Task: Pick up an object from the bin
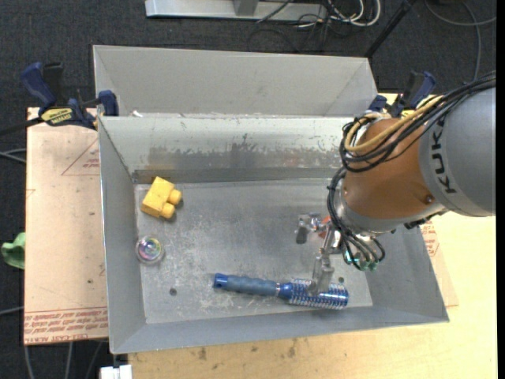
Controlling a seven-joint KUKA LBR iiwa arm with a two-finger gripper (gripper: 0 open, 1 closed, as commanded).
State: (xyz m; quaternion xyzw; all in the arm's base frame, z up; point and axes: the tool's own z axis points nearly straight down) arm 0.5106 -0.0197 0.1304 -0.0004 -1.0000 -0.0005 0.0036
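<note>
1. Gripper [323,278]: low over the front-right part of the bin [237,160], at the bristle head of the brush. You cannot tell how wide it stands or whether it has hold of anything.
2. Blue hairbrush [264,287]: flat along the bin's front edge, handle toward the left. Likely your target.
3. Yellow toy block [160,197]: near the back-left corner, well apart.
4. Clear glittery ball [149,249]: by the left edge.

Status, as you may judge it: approach made; the brush is on the floor, so a confirmed grip and the lift are left.
</note>
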